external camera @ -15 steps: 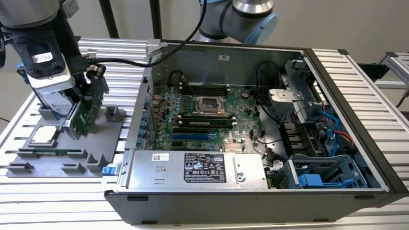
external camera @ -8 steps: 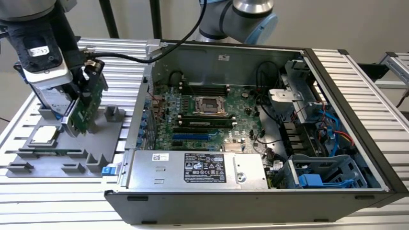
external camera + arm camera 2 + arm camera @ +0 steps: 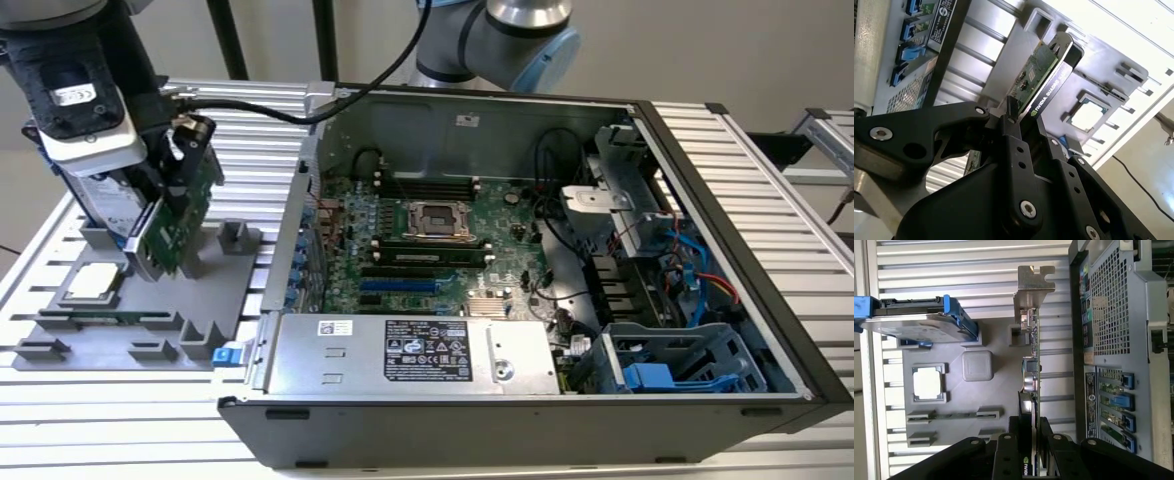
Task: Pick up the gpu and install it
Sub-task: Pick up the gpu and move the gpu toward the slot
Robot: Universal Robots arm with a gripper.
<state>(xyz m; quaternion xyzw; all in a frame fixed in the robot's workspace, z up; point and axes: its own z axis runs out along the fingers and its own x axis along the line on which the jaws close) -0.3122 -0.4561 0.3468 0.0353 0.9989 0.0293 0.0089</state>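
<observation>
while the black 2-finger gripper (image 3: pixel 1021 125) is clamped on the thin green-board gpu (image 3: pixel 167 230), upright on edge at the grey plastic holder tray (image 3: pixel 80 335) beside the open black computer case (image 3: pixel 747 210), pick-up seems underway, calling for a straight, untilted lift.

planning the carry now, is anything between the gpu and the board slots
The tool grips the thin green circuit-board gpu above the grey moulded tray. The open computer case's metal side wall stands between it and the blue motherboard slots; above that wall nothing visible blocks the way.
</observation>
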